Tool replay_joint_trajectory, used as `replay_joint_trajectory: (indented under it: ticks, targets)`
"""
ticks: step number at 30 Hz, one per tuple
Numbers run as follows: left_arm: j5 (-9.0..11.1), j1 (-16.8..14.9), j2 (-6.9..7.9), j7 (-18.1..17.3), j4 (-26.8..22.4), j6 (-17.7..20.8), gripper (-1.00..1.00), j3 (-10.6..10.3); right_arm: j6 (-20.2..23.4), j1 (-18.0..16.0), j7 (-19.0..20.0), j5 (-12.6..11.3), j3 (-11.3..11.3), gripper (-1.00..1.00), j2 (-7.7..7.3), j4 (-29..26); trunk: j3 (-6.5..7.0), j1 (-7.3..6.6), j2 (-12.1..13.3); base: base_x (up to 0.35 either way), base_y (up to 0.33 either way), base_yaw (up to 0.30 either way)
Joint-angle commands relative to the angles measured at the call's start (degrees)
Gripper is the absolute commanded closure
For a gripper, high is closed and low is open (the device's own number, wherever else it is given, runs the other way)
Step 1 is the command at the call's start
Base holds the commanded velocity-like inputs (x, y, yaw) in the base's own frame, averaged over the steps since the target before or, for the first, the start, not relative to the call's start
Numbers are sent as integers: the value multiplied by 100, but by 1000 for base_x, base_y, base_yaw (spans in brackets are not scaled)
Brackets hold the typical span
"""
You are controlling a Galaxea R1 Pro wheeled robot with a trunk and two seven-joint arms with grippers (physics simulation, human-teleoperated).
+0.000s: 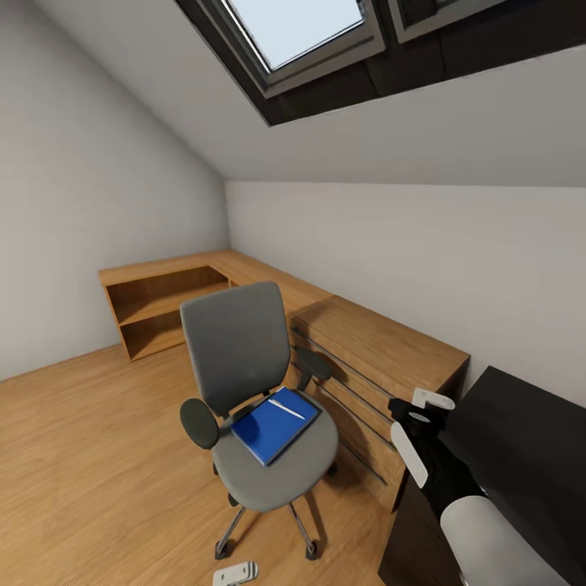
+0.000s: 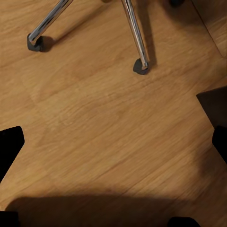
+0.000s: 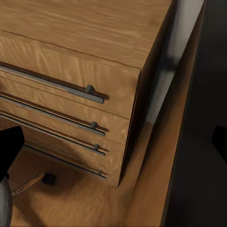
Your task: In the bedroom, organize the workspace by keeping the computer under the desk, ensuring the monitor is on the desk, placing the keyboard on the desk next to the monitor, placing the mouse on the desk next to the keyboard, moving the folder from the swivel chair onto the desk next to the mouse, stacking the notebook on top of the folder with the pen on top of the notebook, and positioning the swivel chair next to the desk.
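The grey swivel chair (image 1: 236, 350) stands mid-room on the wood floor. On its seat lies the blue folder (image 1: 273, 425), and a slim white pen (image 1: 286, 408) rests on top of it. A corner of the black desk (image 1: 529, 439) shows at the lower right, and my right arm (image 1: 431, 464) reaches in front of it. My right gripper (image 3: 113, 142) is open, pointing at a wooden drawer unit beside the desk. My left gripper (image 2: 113, 142) is open above the floor, just short of the chair's castors (image 2: 140, 66). Nothing is between either pair of fingers.
A light-wood drawer cabinet (image 1: 374, 358) with long bar handles stands between chair and desk, tight against the wall. A low wooden shelf unit (image 1: 163, 301) fills the far corner. The sloped ceiling holds a skylight (image 1: 301, 32). Open floor (image 1: 81, 456) lies left of the chair.
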Motion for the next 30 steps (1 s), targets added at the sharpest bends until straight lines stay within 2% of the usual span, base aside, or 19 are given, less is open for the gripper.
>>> replay_joint_trajectory:
  ticks: [1, 9, 23, 30]
  targets:
    - [25, -6, 8, 49, -15, 13, -100, -30, 35, -4, -47, -31, 32, -100, -8, -11, -6, 0, -4, 0, 0, 0]
    - [27, -6, 12, 56, -10, 16, -100, -30, 40, -4, -48, -32, 30, -100, -8, -37, -6, 0, -4, 0, 0, 0]
    - [28, -6, 19, 66, 1, 13, -100, -23, 32, 5, -56, -25, 32, -100, -6, -98, 4, 0, -4, 0, 0, 259]
    - [28, -6, 19, 67, 1, 13, -100, -22, 28, 5, -56, -25, 32, -100, -8, -98, 50, 0, -4, 0, 0, 162]
